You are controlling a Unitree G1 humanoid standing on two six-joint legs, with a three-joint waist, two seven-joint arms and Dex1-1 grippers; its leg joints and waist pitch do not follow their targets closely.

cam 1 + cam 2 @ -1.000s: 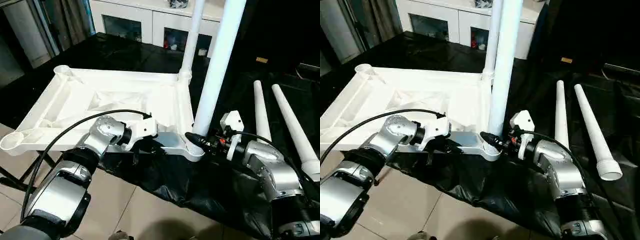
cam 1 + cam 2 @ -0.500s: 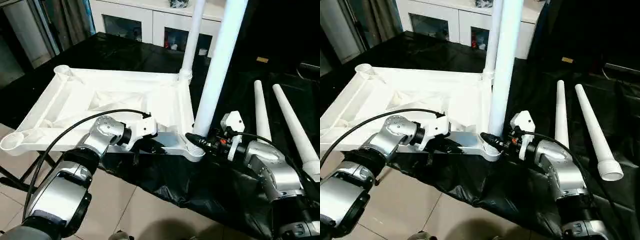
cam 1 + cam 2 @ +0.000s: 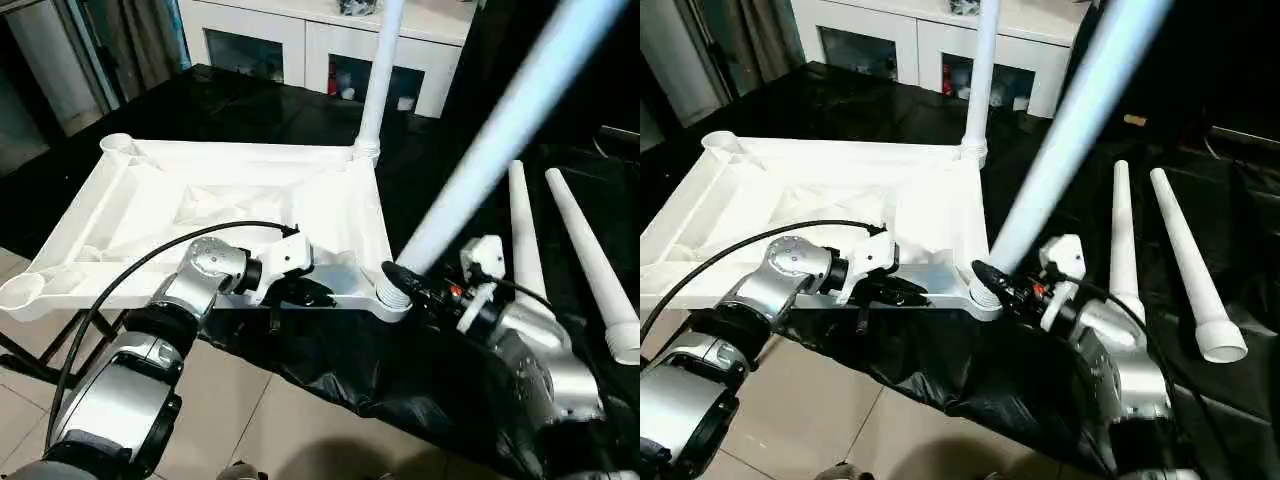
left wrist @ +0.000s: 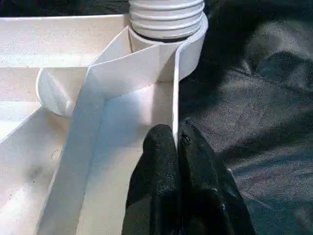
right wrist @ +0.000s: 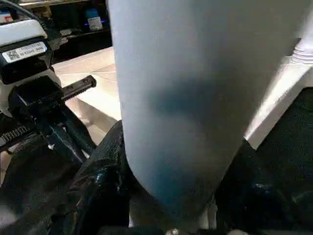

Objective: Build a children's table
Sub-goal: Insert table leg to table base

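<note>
The white tabletop (image 3: 220, 215) lies upside down on the black-draped table (image 3: 250, 105). The left hand (image 4: 177, 147) pinches its near rim. The right hand (image 3: 408, 285) clasps a leg (image 3: 490, 150) tilted in the near corner socket (image 3: 392, 298). Another leg (image 3: 372, 80) stands upright; two spare legs (image 3: 580, 250) lie beside.

Both silver forearms reach forward and inward from the near edge. The left gripper (image 4: 177, 147) has its two black fingers (image 4: 159, 161) pressed together, pinching the thin side wall of the table top (image 3: 330, 190) between them, with the corner socket just ahead of the fingertips. The right gripper (image 3: 405, 280) points toward the left one, its fingers spread about halfway and clasped around the ridged base of a leg (image 3: 490, 130), which leans away over the right forearm
</note>
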